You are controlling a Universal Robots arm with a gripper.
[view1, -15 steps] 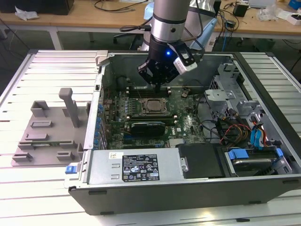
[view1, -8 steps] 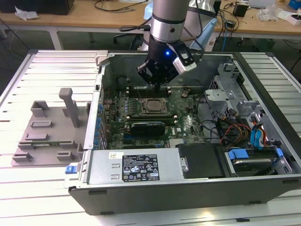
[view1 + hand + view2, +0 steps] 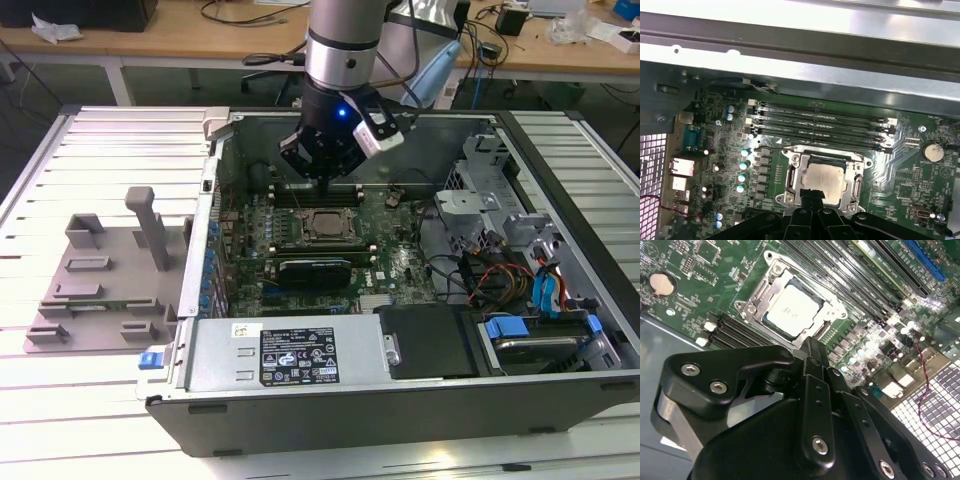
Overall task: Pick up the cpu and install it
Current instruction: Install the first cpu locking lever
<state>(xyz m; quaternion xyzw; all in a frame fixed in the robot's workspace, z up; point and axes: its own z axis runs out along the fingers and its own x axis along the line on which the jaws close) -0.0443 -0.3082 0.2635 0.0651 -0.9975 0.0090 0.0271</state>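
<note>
One open computer case (image 3: 560, 200) lay on the slatted table (image 3: 120, 150), its green motherboard (image 3: 400, 265) flat inside. The cpu (image 3: 791, 310) sat in the socket frame (image 3: 760, 295) on that board, lying flat with its silvery top facing up and its edges square to the frame; being square, it had no clear long axis. The gripper (image 3: 325, 183) hung just above it, fingers drawn together and holding nothing. At the exterior view's left stood a grey tray (image 3: 95, 290).

Pale slatted metal worktable (image 3: 100, 140) underneath. Behind it, long wooden bench (image 3: 180, 35) on white legs, strewn with black cables (image 3: 245, 12), crumpled paper (image 3: 55, 30). Light even, overhead.
</note>
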